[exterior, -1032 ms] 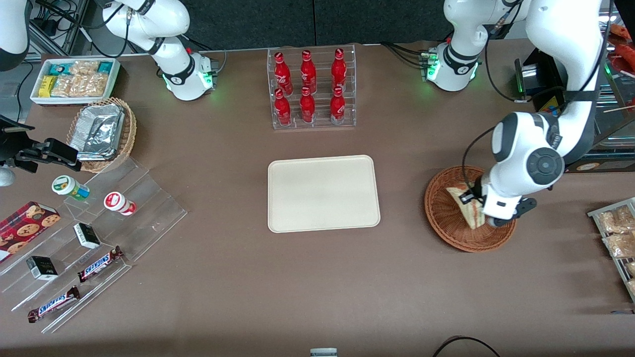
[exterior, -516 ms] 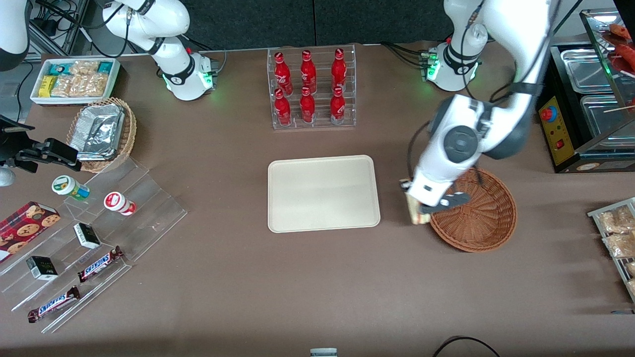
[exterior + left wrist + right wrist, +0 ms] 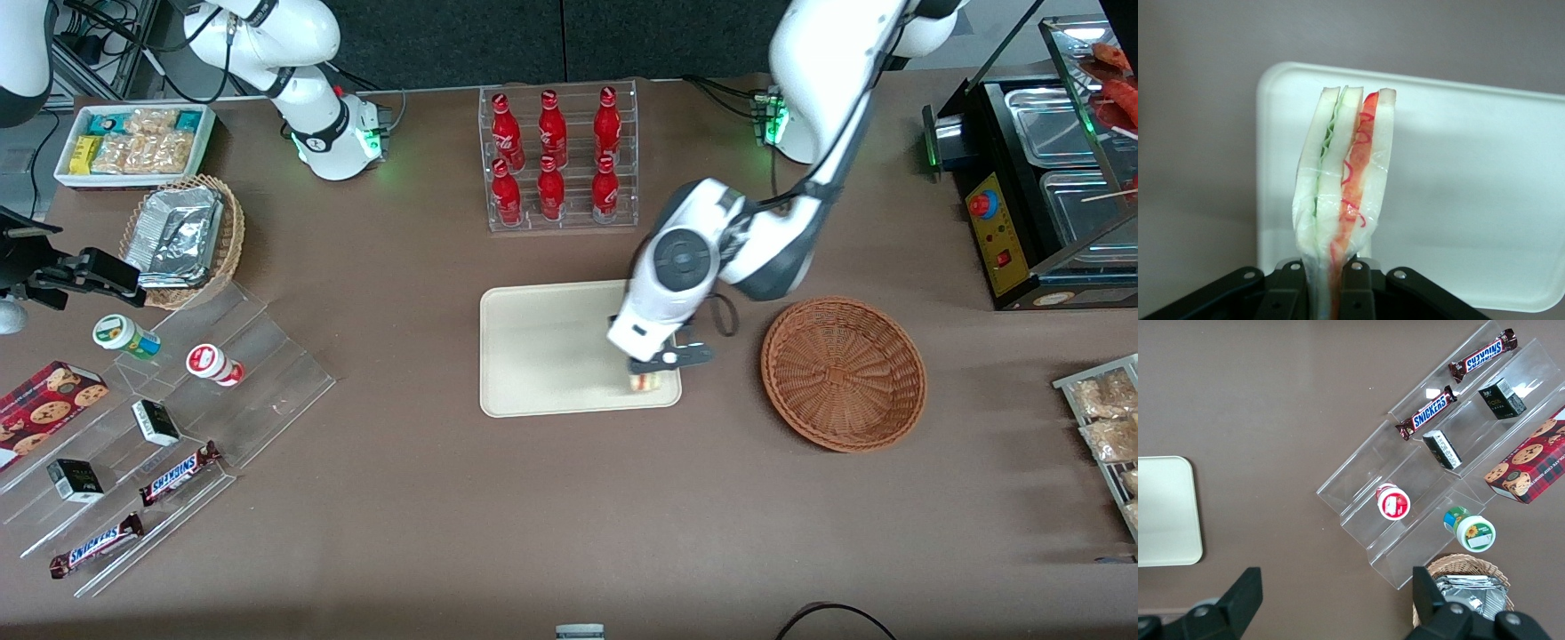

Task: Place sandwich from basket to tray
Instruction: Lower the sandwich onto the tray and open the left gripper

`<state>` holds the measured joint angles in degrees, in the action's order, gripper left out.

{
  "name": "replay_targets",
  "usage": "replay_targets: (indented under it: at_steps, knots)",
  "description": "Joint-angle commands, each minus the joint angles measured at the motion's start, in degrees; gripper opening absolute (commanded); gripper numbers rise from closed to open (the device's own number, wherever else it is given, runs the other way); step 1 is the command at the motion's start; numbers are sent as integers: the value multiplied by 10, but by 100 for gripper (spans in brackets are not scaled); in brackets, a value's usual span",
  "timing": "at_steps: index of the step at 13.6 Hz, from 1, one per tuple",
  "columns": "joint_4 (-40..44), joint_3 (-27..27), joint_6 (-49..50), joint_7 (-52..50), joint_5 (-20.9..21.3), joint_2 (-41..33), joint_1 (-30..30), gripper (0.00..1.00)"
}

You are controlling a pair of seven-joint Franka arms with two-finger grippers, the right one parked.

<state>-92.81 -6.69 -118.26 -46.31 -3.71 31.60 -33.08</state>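
Note:
My left gripper hangs over the corner of the cream tray that is nearest the front camera and the basket. It is shut on the sandwich, a wrapped wedge of pale bread with red and green stripes. In the left wrist view the sandwich stands up from between the gripper and its two fingers, with the tray below it. The reddish-brown woven basket sits beside the tray, toward the working arm's end, with nothing in it.
A clear rack of red bottles stands farther from the front camera than the tray. A clear stepped stand with snack bars, a foil-packet basket and a white snack bin lie toward the parked arm's end.
My gripper lifted the sandwich out of the basket and carried it sideways, from above the basket to above the tray's near corner. The basket now holds nothing.

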Motion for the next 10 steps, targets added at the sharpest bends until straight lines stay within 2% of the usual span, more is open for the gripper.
replay_targets:
  at_steps: [1, 5, 8, 9, 10]
  knots:
    - [76, 8, 11, -23, -7, 70, -38, 0]
    - [123, 8, 8, -23, -6, 124, -62, 0]
    - [124, 9, 8, -25, -5, 135, -67, 0]
    - [124, 9, 8, -25, -7, 137, -67, 34]
    - [124, 9, 7, -26, -7, 138, -67, 84]
